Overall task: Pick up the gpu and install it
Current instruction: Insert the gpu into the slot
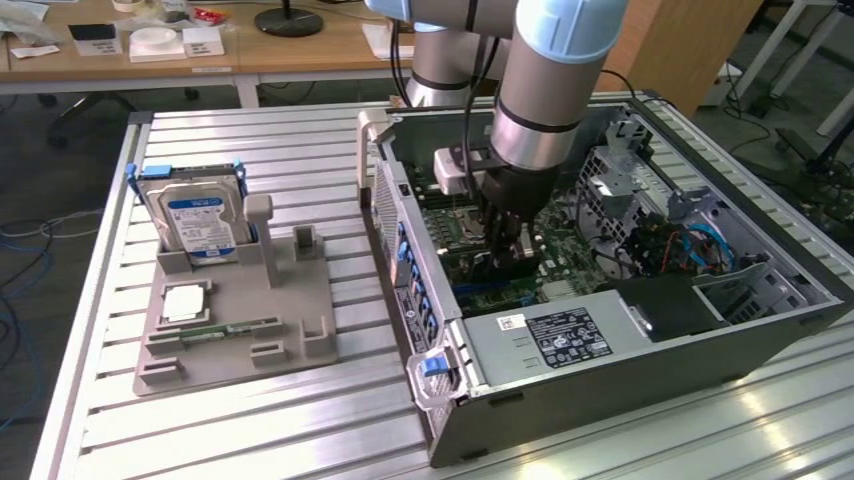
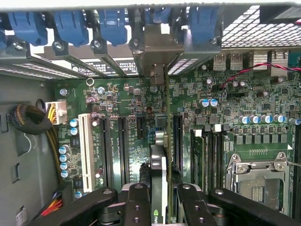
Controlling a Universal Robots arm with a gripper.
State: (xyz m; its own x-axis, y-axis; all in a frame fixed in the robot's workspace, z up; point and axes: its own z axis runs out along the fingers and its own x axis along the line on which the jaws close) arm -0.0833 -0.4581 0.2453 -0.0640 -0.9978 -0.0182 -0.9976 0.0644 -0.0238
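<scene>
A ribbed metal table [image 1: 254,420] fills the foreground. Behind it stands a wooden desk [image 1: 287,50] strewn with papers, and cables [image 1: 16,240] trail across the dark floor [image 1: 40,140].

Green gpu [image 2: 159,188] edge, black hand [image 2: 159,207], green motherboard [image 2: 127,108], blue-white hard drive [image 1: 198,218]

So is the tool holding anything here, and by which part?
Yes: the tool is shut on the gpu, gripping the card edge-on by its upper edge, one finger on each face, over the motherboard slots.
</scene>
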